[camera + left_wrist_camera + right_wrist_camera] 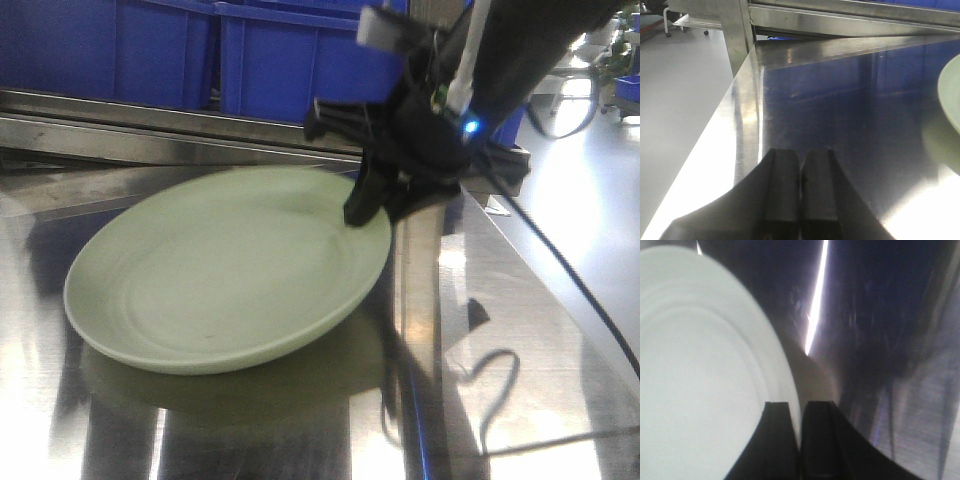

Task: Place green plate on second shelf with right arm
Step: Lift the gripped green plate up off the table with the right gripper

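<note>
- Exterior front-facing view: the green plate lies on a reflective steel surface, with its mirrored shadow below it.
- The right gripper is at the plate's far right rim. Its black fingers are clamped on that rim, one finger coming down over the plate's upper face.
- Whether the held side of the plate is lifted off the steel cannot be told.
- Blue bins stand behind the plate. A black cable runs over the steel to the plate's right.
- Left wrist-mounted view: the left gripper has its two dark fingers pressed together with only a thin seam between them, and nothing held.
- Only a slice of the green plate shows at the right edge of this view, well apart from that gripper across the steel surface.
- A steel post rises far to the plate's left, with grey floor beyond it.
- Right wrist-mounted view: the right gripper straddles the rim of the green plate. One finger lies over the pale ringed face and the other just outside the edge, pinching it.
- Dark blurred steel surface lies to the plate's right.
</note>
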Available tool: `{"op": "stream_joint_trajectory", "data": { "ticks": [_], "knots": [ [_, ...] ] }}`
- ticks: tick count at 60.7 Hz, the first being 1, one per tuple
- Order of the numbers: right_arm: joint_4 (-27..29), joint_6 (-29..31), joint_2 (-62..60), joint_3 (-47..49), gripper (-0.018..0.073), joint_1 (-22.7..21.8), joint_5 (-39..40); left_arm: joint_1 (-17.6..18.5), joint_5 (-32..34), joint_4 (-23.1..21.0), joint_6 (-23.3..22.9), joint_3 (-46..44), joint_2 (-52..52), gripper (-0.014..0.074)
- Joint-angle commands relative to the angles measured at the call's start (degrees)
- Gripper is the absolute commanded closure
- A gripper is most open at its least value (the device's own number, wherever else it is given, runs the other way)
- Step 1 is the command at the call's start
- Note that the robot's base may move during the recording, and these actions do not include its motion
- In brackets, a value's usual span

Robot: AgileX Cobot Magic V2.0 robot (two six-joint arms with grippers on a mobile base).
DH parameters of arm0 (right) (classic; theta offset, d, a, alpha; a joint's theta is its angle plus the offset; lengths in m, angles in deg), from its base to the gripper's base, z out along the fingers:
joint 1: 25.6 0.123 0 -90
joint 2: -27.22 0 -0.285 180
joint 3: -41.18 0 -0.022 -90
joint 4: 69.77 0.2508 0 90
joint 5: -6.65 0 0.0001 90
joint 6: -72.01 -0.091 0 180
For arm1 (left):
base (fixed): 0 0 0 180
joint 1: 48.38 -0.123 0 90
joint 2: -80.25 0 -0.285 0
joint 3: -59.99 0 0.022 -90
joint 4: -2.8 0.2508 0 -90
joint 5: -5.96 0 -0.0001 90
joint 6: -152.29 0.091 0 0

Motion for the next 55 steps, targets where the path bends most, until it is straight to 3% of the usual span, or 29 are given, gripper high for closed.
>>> {"op": "stream_joint_trajectory", "data": {
  "ticks": [1, 12, 24, 39, 55],
  "knots": [
    [0.0, 0.4, -6.3, 1.5, 0.0503, -0.4, 5.5, 0.1, 4.6, -0.4, 0.0, 2.3, -1.2, 0.0472],
    [-1.3, 0.4, -13.9, 1.2, 0.0503, -2.0, 6.8, 0.1, 4.6, -0.4, 0.0, 2.3, -1.2, 0.0472],
    [-3.1, 0.4, -23.3, -1.4, 0.0503, -6.6, 7.5, 0.1, 4.6, -0.4, 0.0, 2.3, -1.2, 0.0472],
    [-4.2, 0.4, -37.8, -13.3, 0.0503, -15.2, 12.5, 0.1, 4.6, -0.4, 0.0, 2.3, -1.2, 0.0472],
    [-4.8, 0.4, -54.2, -28.7, 0.0503, -21.6, 14.2, 0.1, 4.6, -0.4, 0.0, 2.3, -1.2, 0.0472]
  ]
}}
